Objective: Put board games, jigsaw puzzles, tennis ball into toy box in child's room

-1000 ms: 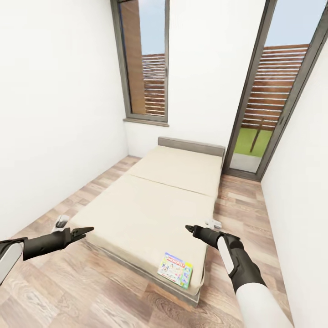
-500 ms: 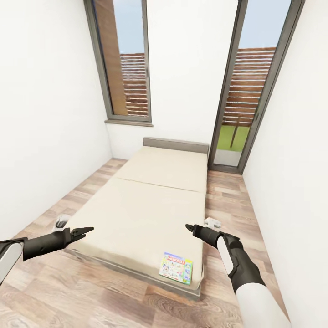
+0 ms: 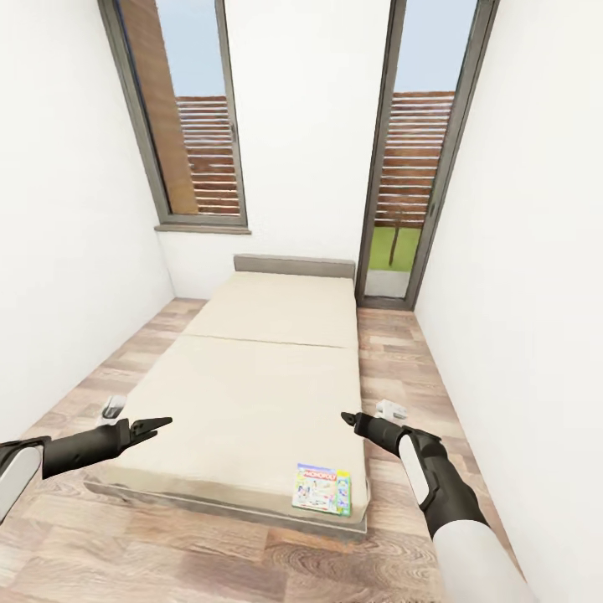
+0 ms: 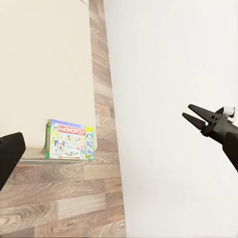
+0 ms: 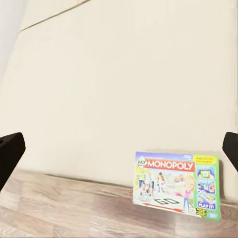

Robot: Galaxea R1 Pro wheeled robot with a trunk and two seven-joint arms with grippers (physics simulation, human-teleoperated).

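Below the right gripper and slightly toward the robot, a Monopoly board game lies flat on the near corner of the bed, close to the mattress edge. The right gripper hangs in the air above this side of the bed, with its fingers slightly apart and nothing between them. The left gripper hovers over the opposite side of the mattress, well apart from the box; its fingers are open and empty. Wooden floor surrounds the bed.
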